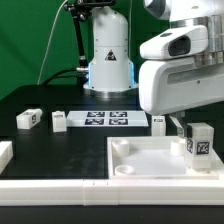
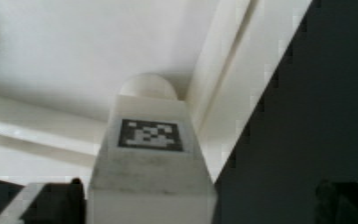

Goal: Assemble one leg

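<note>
One leg (image 1: pixel 200 144) stands upright at the corner of the large white tray-like part (image 1: pixel 140 168), on the exterior view's right. My gripper (image 1: pixel 193 128) is around its upper end. In the wrist view the leg (image 2: pixel 149 150), with its square tag facing the camera, lies against one dark finger (image 2: pixel 48 205). A dark gap separates it from the other finger (image 2: pixel 343 200), so the gripper (image 2: pixel 194 208) looks open. The leg's far end meets the tray's rim (image 2: pixel 247 70).
Two more legs (image 1: pixel 28 119) (image 1: pixel 59 121) lie on the black table at the exterior view's left, and a third (image 1: pixel 158 123) lies beside the marker board (image 1: pixel 105 119). The arm's base (image 1: pixel 108 60) stands behind. A white part edge (image 1: pixel 4 152) shows at the far left.
</note>
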Robot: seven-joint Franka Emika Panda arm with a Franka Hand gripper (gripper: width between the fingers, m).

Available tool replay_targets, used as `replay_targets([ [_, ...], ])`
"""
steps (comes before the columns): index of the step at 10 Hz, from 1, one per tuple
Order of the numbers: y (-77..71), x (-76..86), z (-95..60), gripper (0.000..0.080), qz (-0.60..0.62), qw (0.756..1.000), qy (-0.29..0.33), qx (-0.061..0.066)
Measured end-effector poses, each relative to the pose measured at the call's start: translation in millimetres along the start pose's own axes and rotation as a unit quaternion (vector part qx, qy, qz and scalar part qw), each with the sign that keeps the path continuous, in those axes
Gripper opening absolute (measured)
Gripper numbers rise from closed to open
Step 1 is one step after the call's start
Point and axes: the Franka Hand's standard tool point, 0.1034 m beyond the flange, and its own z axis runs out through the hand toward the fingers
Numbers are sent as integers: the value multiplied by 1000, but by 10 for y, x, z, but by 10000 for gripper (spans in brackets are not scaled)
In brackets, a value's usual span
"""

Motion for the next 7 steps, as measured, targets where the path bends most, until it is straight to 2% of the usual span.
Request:
replay_targets([
  [2, 44, -16, 2, 649, 75, 997, -1, -6],
  [7, 80, -15, 46, 649, 80, 997, -1, -9],
])
